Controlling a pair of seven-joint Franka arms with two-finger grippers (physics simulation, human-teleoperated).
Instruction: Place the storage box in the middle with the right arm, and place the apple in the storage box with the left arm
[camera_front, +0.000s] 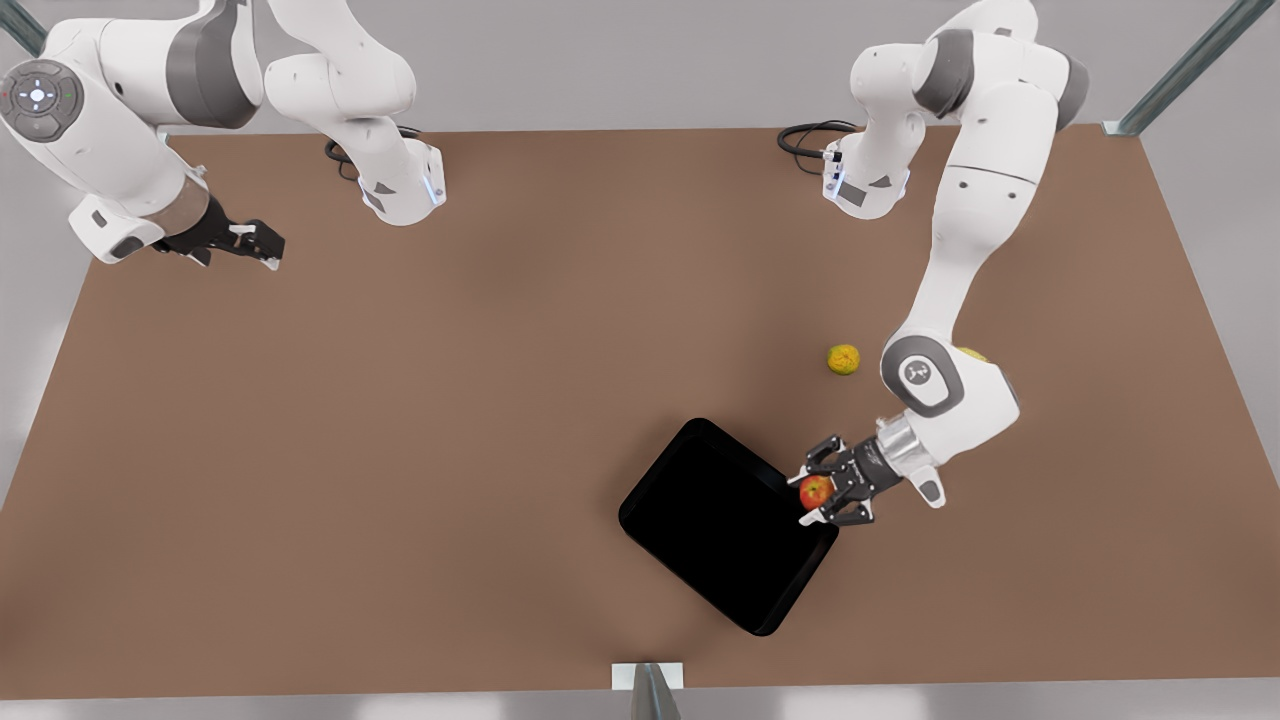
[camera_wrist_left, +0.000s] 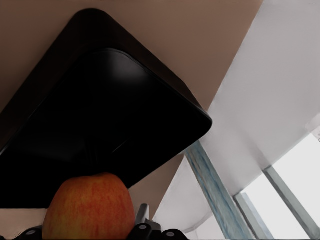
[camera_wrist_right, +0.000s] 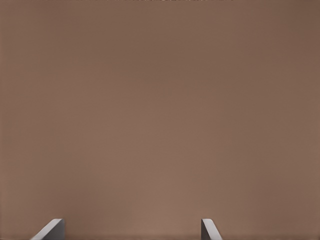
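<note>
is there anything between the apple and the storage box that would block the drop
Nothing visible does. The left end effector holds the apple right at the storage box's rim on the front view's right, and the box interior looks bare. The yellow-orange fruit lies off to the side. The right end effector waits far off, fingers apart.

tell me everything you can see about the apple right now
The apple is small and round, red with orange-yellow streaks and a smooth skin. It is off the table, gripped between the fingers of the left tool, which is closed on it. In the front view it sits over the storage box's rim nearest that arm, on the front view's right. In the left wrist view the apple's top faces the box's dark interior.
</note>
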